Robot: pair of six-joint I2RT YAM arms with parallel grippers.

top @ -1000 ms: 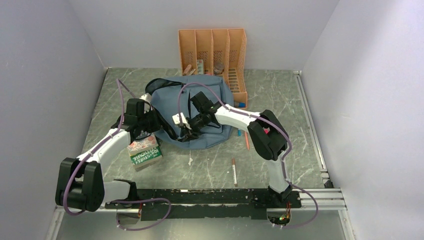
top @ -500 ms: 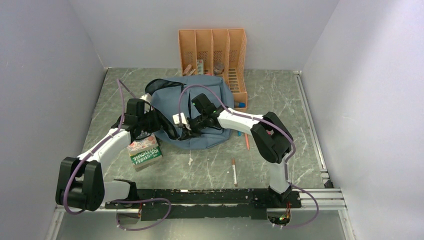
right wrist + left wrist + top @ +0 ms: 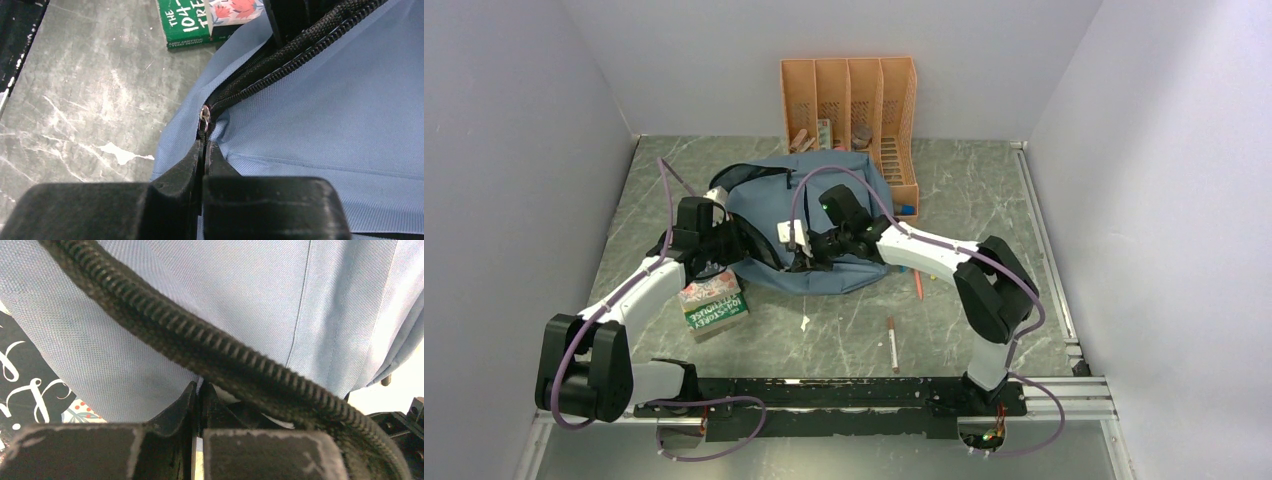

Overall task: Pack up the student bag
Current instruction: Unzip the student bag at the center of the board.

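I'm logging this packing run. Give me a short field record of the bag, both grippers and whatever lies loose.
bag: blue, lying on the table, zip partly open
left gripper: shut at the bag's left edge, under the zip trim; a pinch on fabric is not clear
right gripper: shut on the zip pull
book: green, outside the bag, by its near-left corner
pen: loose, nearer than the bag
organizer: orange, upright behind the bag
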